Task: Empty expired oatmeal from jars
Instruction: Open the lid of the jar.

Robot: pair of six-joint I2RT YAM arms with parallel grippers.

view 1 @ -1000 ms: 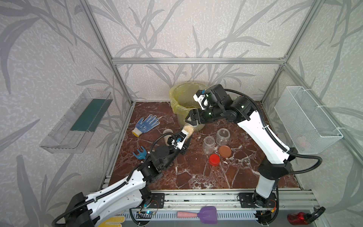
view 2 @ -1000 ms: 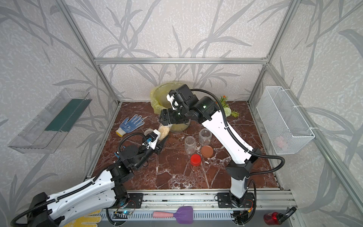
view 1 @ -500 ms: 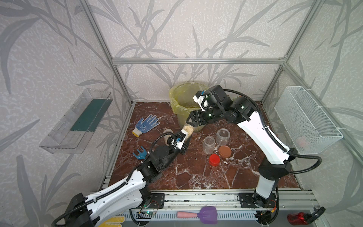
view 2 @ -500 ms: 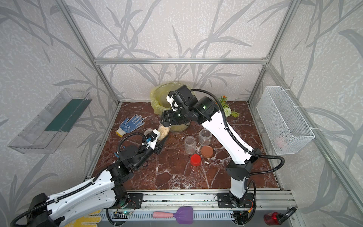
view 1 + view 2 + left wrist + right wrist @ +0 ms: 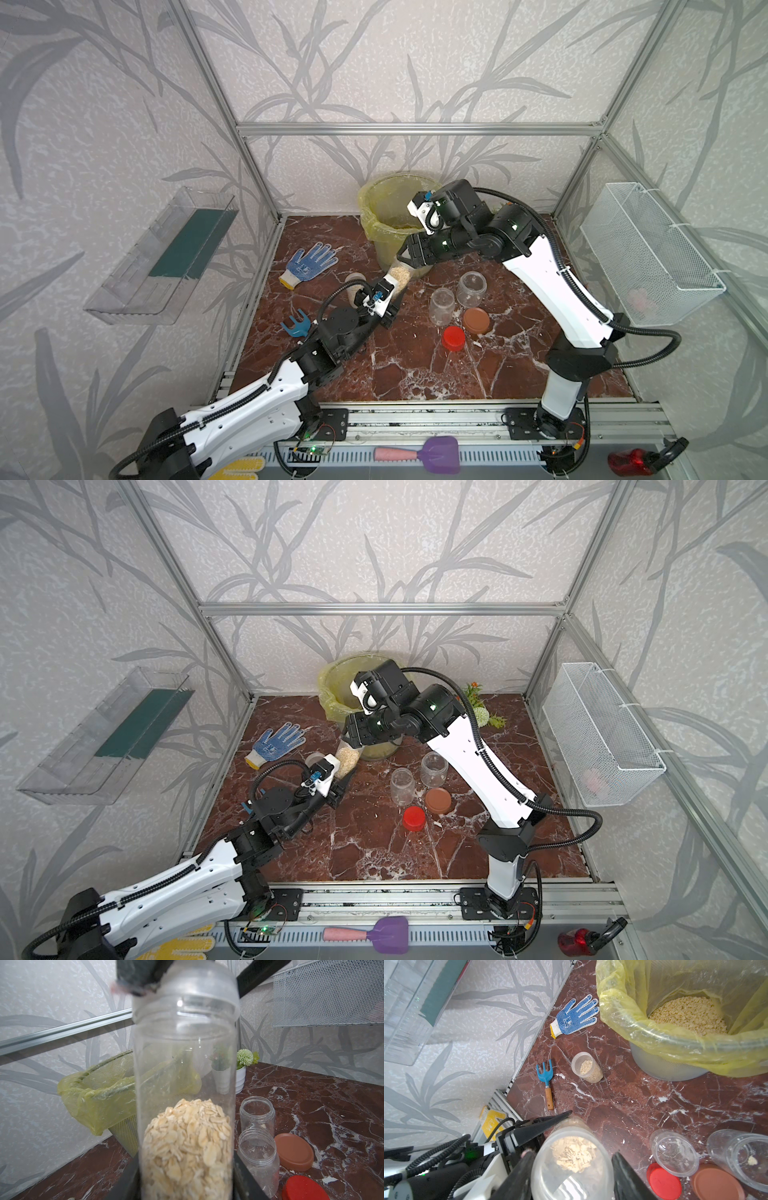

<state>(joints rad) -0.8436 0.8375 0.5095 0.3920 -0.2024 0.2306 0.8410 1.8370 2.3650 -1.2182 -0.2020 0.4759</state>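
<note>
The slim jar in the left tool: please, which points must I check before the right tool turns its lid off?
1. Left tool shut on slim jar: ok.
2. Clear lid seated on the jar: ok.
3. Right tool has a finger at each side of the lid; firm grip: cannot tell.
4. Oatmeal lies low, away from the lid: ok.
5. Jar above the yellow-bagged bin for pouring: not ok, it hangs in front of the bin.
</note>
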